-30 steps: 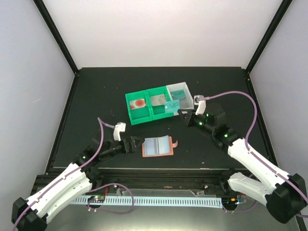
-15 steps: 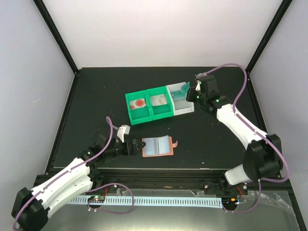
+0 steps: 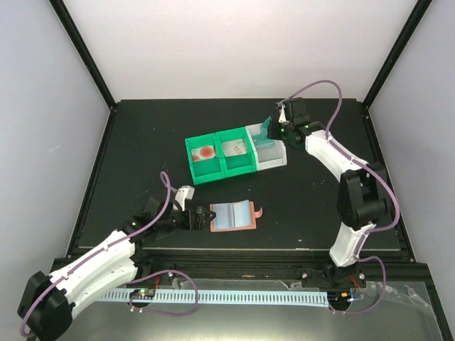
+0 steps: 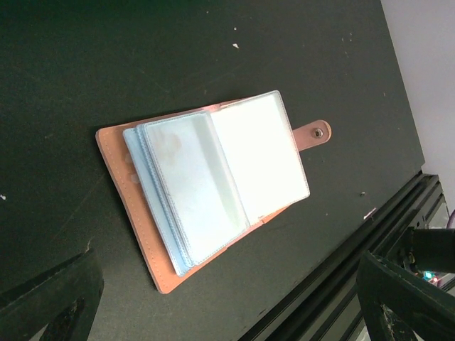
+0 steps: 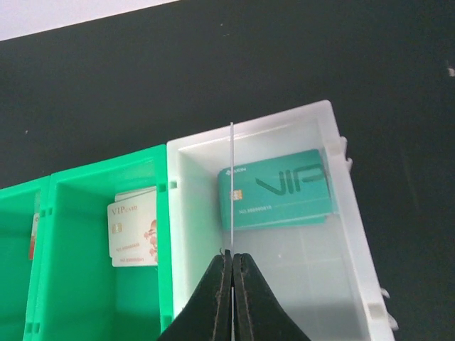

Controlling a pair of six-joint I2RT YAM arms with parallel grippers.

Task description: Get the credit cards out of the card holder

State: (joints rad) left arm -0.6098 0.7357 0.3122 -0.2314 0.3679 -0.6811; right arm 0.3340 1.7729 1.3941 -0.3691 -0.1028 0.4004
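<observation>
Over the white plastic tray (image 5: 306, 270), pinches a thin teal plastic credit card (image 5: 232, 177), likely stiff and slick, by its lower edge in the clenched right gripper (image 5: 232, 254), with the left gripper (image 3: 201, 217) splayed beside the salmon leather card holder (image 4: 135, 206) nearer than that tray.

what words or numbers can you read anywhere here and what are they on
"VIP": teal card lying in the white tray
"VIP": white card in the green tray; the small word after it is blurred
smaller print and number lines on both cards: too small to read
card holder: no text
</observation>
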